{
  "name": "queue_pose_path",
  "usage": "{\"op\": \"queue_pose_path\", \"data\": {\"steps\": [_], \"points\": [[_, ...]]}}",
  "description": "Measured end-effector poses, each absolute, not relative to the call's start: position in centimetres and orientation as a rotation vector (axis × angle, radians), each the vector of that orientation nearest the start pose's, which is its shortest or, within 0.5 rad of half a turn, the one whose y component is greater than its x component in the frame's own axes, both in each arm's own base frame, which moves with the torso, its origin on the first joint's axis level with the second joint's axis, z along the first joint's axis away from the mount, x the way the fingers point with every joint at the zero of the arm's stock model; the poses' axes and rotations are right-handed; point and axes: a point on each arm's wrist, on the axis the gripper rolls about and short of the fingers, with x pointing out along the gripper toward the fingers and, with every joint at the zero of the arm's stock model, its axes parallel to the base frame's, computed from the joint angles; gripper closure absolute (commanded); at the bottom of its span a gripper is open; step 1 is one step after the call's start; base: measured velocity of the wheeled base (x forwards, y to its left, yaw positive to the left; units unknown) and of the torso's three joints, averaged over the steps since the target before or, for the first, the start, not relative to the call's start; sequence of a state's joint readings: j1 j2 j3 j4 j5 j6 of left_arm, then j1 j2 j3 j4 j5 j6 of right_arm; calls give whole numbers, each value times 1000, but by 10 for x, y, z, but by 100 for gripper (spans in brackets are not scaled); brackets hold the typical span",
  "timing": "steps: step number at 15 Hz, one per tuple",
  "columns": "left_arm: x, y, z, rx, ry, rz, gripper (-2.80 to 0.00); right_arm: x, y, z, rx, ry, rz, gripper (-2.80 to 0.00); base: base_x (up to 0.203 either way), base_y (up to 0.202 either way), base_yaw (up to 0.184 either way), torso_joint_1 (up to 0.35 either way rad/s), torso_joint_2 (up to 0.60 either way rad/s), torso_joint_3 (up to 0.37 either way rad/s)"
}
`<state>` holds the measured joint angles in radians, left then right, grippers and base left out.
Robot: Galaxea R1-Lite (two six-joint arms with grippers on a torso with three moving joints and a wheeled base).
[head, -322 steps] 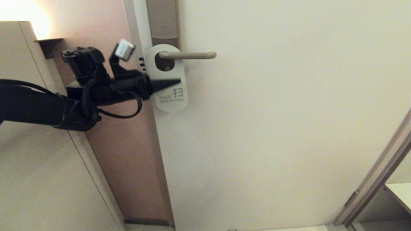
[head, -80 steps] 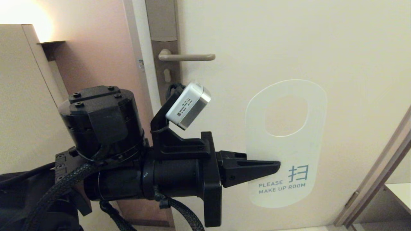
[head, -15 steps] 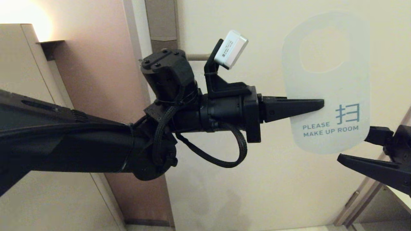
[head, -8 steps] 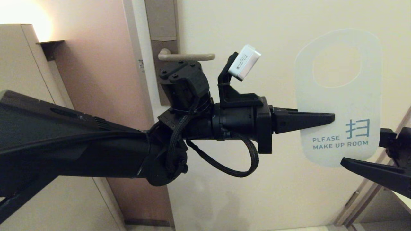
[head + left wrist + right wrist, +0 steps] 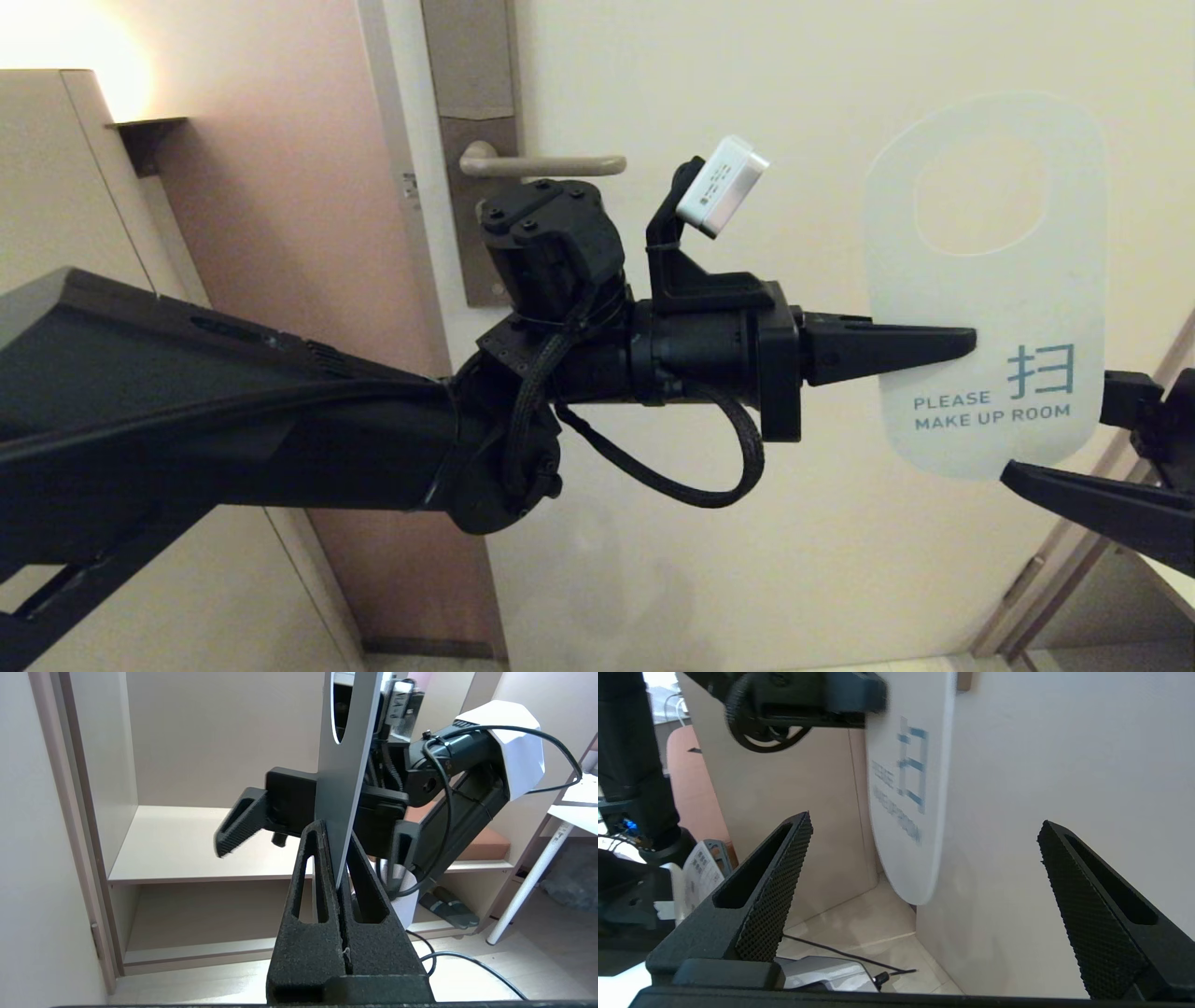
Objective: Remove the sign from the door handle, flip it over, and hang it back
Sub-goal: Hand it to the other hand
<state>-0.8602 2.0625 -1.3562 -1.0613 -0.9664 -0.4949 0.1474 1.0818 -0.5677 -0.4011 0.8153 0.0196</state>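
White sign stays pinched in my left gripper; my wide-open right gripper should straddle its lower edge squarely before closing.

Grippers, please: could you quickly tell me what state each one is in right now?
Left gripper: closed on the sign, held clear of the door handle.
Right gripper: open, holding nothing, beside the sign's lower end.

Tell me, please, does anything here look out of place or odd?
Yes: the sign is off the door handle, held upright in the air by the left hand, white "MAKE UP ROOM" face showing. The open right hand waits at its lower edge.
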Motion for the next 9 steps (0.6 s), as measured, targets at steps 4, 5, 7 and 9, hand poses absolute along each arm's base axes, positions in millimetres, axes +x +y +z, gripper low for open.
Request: {"op": "queue_pose_path", "data": {"steps": [4,5,7,9], "points": [[256,-324,237,-318,45,-1856,0,136,42,236,50,111,1001,-280,0,0,0,0,0,0],[256,-324,236,-318,41,-1856,0,135,44,236,48,108,1013,-280,0,0,0,0,0,0],[257,-325,236,-318,17,-1861,0,132,46,238,44,100,1035,-280,0,0,0,0,0,0],[258,-326,233,-318,12,-1863,0,129,47,238,42,93,1041,-280,0,0,0,0,0,0]]}}
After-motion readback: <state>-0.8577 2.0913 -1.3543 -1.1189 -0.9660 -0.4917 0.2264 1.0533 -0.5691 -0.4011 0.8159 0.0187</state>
